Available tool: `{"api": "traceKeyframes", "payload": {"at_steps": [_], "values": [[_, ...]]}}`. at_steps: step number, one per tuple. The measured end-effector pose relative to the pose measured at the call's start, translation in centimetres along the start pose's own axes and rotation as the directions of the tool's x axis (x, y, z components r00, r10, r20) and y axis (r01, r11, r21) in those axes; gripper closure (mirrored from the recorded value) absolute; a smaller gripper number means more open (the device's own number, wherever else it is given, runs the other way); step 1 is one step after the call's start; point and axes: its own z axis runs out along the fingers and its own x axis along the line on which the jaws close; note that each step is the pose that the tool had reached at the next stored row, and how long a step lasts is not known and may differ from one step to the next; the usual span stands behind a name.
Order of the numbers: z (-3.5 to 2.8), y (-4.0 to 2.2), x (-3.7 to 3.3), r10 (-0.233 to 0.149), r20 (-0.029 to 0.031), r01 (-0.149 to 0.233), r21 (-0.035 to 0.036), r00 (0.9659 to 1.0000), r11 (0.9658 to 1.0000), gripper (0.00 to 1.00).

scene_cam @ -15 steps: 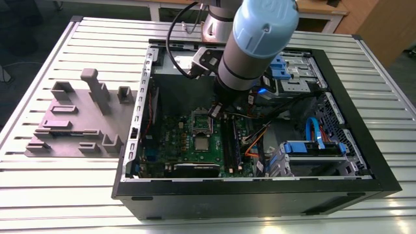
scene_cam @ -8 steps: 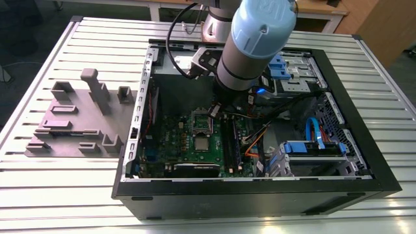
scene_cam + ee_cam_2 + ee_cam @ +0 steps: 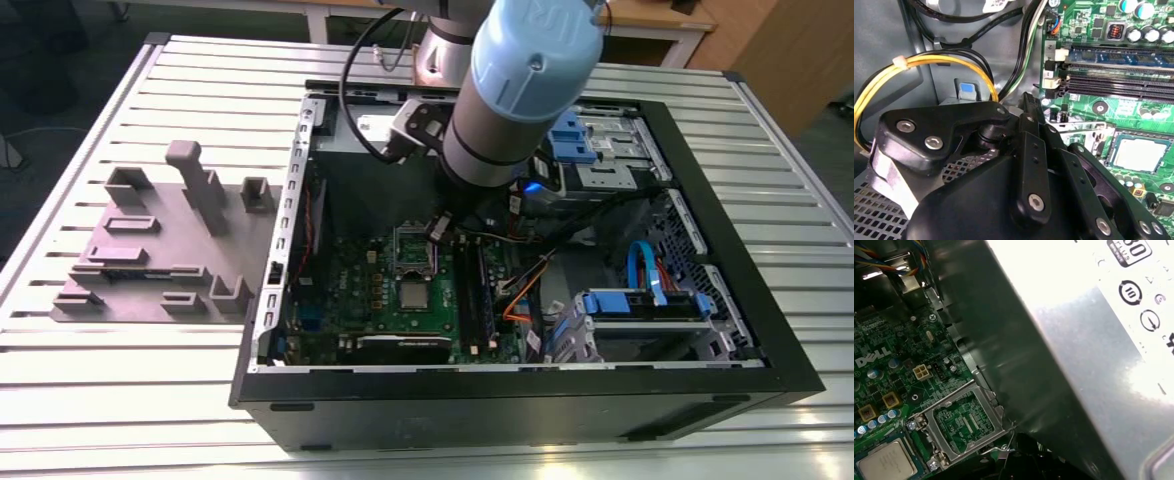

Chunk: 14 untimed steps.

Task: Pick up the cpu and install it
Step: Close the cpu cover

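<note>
- The case (image 3: 747, 370) lies on its side on the slatted table (image 3: 160, 400), open face up, so the arm can come straight down onto the board; I take that as the reason for laying it flat.
- The arm (image 3: 514, 90) reaches down into the case, over the upper part of the board.
- The board (image 3: 387, 290) lies flat on the case floor, at the side toward the exterior view's left.
- The gripper (image 3: 1026, 107) hangs above the board; its black linkages block the fingertips in the second wrist view, but it is clenched shut, grasping nothing.
- The socket frame (image 3: 961, 422) stands open just beside the cpu, probably left so for access to the chip.
- The cpu (image 3: 415, 294) sits flat on the board, silver top up, below the gripper and apart from it. It is square, so no long axis; its edges run in line with the board's edges. It also shows in both wrist views (image 3: 1139, 153) (image 3: 886, 464).
</note>
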Motion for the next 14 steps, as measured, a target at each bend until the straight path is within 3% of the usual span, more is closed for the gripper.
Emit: {"api": "traceKeyframes", "payload": {"at_steps": [5, 11, 14], "values": [[0.02, 0.13, 0.09, 0.0, -0.006, 0.0, 0.0039, 1.0, 1.0, 0.9], [-0.03, 0.17, 0.1, 0.003, -0.0354, -0.002, 0.0216, 0.9994, 0.9998, 0.9], [-0.18, 0.21, 0.08, 0.004, -0.0435, -0.002, 0.0265, 0.999, 0.9996, 0.9]]}}
